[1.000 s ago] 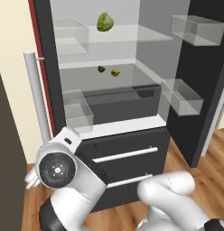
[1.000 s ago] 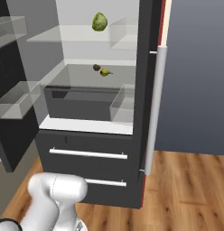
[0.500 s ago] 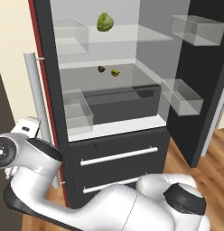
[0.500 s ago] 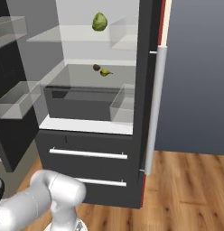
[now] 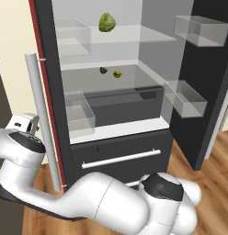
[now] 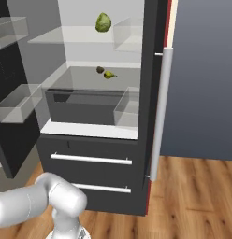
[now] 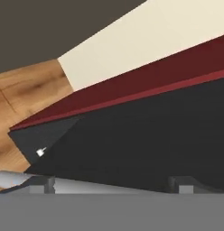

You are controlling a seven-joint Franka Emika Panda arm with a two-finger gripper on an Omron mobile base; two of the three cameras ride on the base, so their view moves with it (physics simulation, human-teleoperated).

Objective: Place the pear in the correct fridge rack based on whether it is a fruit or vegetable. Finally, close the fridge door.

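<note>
The pear (image 5: 117, 73) (image 6: 108, 74), tiny and yellow-green, lies on the middle glass shelf inside the open fridge, beside a small dark item (image 5: 103, 70). The fridge door (image 5: 50, 114) (image 6: 153, 70) stands swung open, its long silver bar handle (image 5: 40, 124) (image 6: 160, 116) facing outward. My gripper (image 5: 33, 123) (image 7: 111, 185) is low at the left, close against the outer side of that door by the handle. It is open and holds nothing. In the hand view the silver bar (image 7: 86, 185) runs between the two fingertips, with the door's dark face (image 7: 145, 144) just ahead.
A crinkled green leafy vegetable (image 5: 106, 22) (image 6: 103, 22) sits on the top shelf. The other door (image 5: 208, 92) stands open on the opposite side with clear bins (image 5: 185, 97). Two drawers with horizontal handles (image 5: 120, 158) (image 6: 92, 159) lie below. Wooden floor (image 6: 192, 196) surrounds the fridge.
The arm has swung leftward from in front of the drawers to the outer side of the open door, bringing the hand to the silver handle. The gripper stayed open; the pear has not moved.
</note>
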